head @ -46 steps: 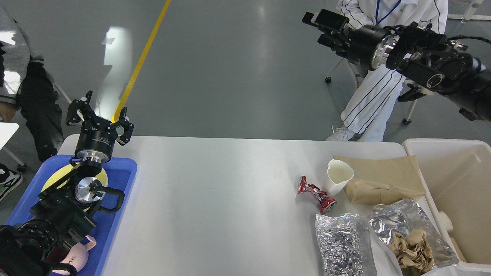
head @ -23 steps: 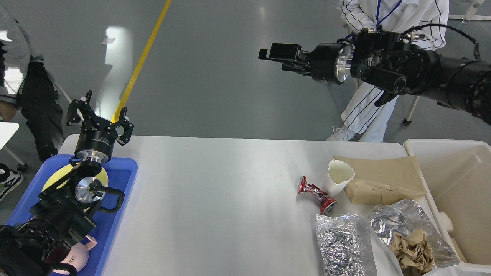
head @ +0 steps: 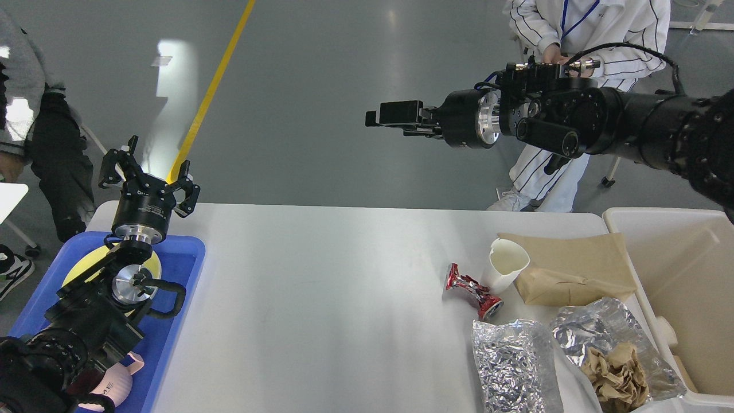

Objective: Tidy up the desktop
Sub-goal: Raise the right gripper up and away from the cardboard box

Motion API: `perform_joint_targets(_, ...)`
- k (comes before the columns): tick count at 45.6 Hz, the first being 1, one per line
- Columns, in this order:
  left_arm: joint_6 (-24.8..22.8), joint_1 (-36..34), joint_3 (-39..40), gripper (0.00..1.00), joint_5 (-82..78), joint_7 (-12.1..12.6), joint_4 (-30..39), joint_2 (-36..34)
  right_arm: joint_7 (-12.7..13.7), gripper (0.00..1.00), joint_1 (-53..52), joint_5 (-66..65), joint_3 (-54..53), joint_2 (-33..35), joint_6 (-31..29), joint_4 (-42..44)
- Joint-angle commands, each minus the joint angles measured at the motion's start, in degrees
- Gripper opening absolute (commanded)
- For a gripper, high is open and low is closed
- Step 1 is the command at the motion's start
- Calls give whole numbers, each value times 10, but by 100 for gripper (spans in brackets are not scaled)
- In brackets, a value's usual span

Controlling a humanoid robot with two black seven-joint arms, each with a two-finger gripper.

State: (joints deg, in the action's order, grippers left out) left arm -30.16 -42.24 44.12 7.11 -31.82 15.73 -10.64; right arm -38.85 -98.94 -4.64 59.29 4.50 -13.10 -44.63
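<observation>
The white desktop [head: 321, 275] fills the lower half of the head view. On its right side lie a crushed red can [head: 473, 289], a white paper cup [head: 504, 264], a brown paper bag [head: 573, 269], two foil bags [head: 513, 367] [head: 608, 332] and crumpled brown paper [head: 616, 373]. My left gripper [head: 150, 172] stands open and empty, pointing up above the table's far left corner. My right gripper [head: 398, 117] is high beyond the table's far edge, pointing left and holding nothing. It is seen side-on, so its fingers overlap.
A cream-white bin [head: 688, 275] stands at the right edge. A blue tray [head: 180, 269] on the left holds a yellow plate [head: 86, 264] and a pink object [head: 117, 387]. One seated person in white [head: 573, 34] is behind the table, another person [head: 34, 115] at far left.
My right arm has swung left and a little lower, taking its gripper from the upper right toward the middle. The left arm and the table items have not moved.
</observation>
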Motion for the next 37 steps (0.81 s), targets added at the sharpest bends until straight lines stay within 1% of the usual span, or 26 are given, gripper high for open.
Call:
perform_joint_targets(1, -1, 1, -1, 97, 0, 0, 0, 0, 0, 100, 1, 1, 13, -1, 0, 0)
perform_joint_targets(9, -1, 0, 0, 97, 0, 0, 0, 0, 0, 100, 17, 1, 23, 2, 0, -2)
perform_joint_targets(16, 0, 1, 0, 97, 0, 0, 0, 0, 0, 100, 17, 1, 27, 10, 0, -29)
perform_joint_targets(23, 0, 1, 0, 97, 0, 0, 0, 0, 0, 100, 12, 1, 35, 25, 0, -118)
perform_joint_targets(28, 0, 0, 0, 97, 1, 0, 0, 0, 0, 100, 12, 1, 37, 38, 0, -152)
perform_joint_targets(33, 0, 0, 0, 97, 0, 0, 0, 0, -1, 100, 10, 2, 38, 51, 0, -212)
perform_joint_targets(37, 0, 0, 0, 97, 0, 0, 0, 0, 0, 100, 4, 2, 38, 53, 0, -231)
